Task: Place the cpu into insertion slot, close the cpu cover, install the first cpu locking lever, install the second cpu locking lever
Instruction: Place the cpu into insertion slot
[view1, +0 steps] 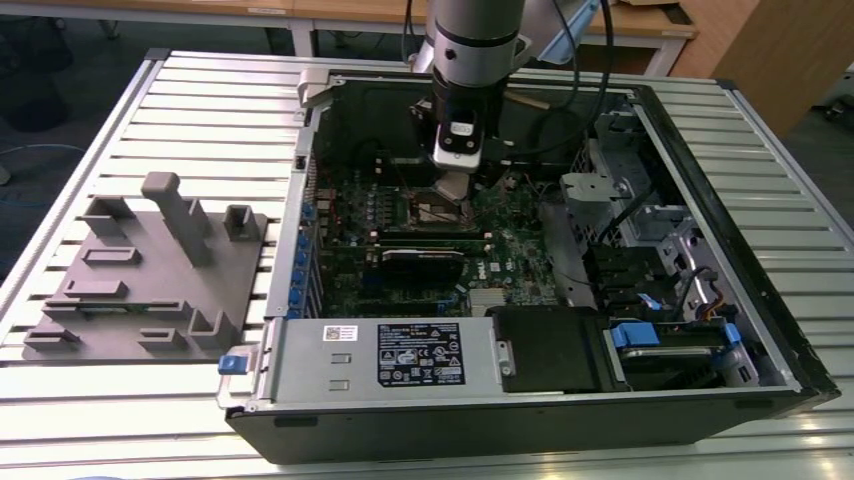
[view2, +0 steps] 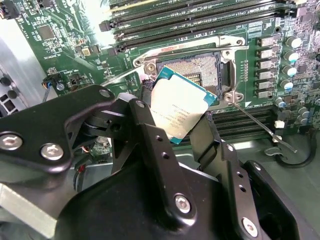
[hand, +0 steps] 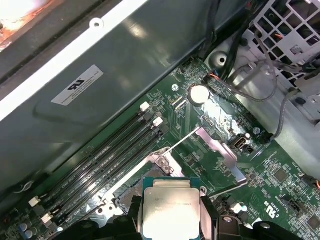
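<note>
Item: your black two-finger gripper (view2: 174, 124), clamped on the flat square silver-tan cpu (view2: 180, 107), tilted over the dark silver-framed insertion slot (view2: 196, 67). Step one in hand; seating likely demands levelling and squaring.

The computer case (view1: 534, 425) lies open on the bench (view1: 200, 90), a fixture block (view1: 147, 290) beside it on the exterior view's left. The circuit board (view1: 521, 258) covers the case floor. The cpu (view2: 177, 110) sits tilted between the jaws, just over the insertion slot (view2: 197, 70); the cpu cover (hand: 222, 157) stands swung open at one side of the slot, memory slots (view2: 200, 20) along another.
</note>
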